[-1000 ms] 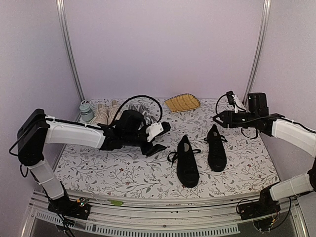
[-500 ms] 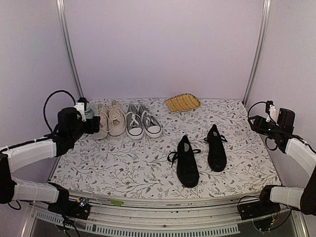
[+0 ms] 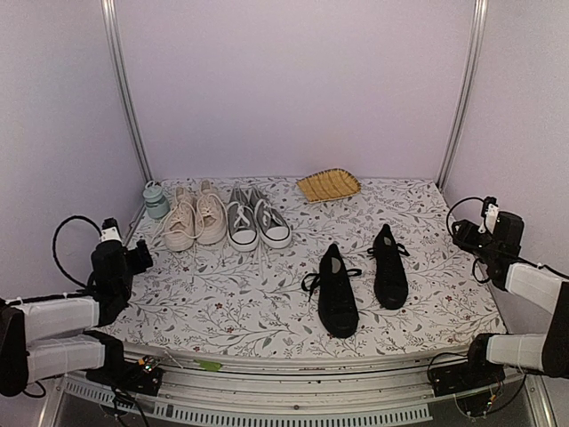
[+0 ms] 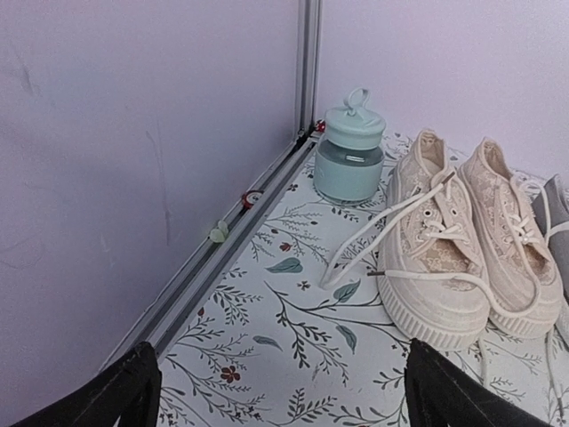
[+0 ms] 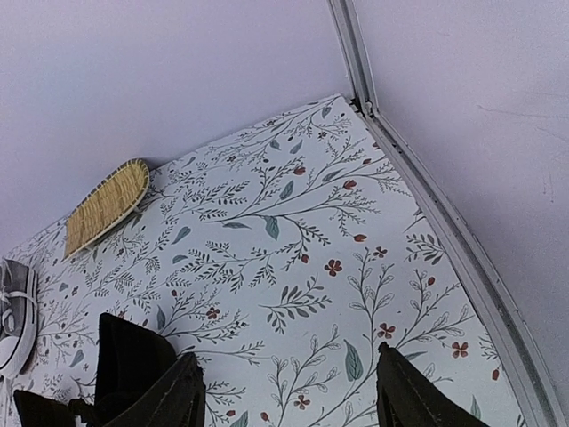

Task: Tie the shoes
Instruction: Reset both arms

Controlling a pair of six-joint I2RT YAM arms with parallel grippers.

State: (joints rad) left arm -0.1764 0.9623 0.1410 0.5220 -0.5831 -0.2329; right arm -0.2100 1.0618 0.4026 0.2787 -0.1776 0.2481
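Both arms have swung back to the sides of the desk (image 3: pixel 222 302), claws spread and empty, leaving the black shoes (image 3: pixel 338 294) mid-desk, toes toward me, nearer my right claw (image 3: pixel 464 233) than my left claw (image 3: pixel 140 258).

The shoes (image 3: pixel 339 295) sit between left gripper (image 3: pixel 140 257) and right gripper (image 3: pixel 460 234), untouched.

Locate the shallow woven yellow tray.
Top view: the tray lies far back, just right of centre, behind the black canvas sneakers and right of the grey white-toed sneakers.
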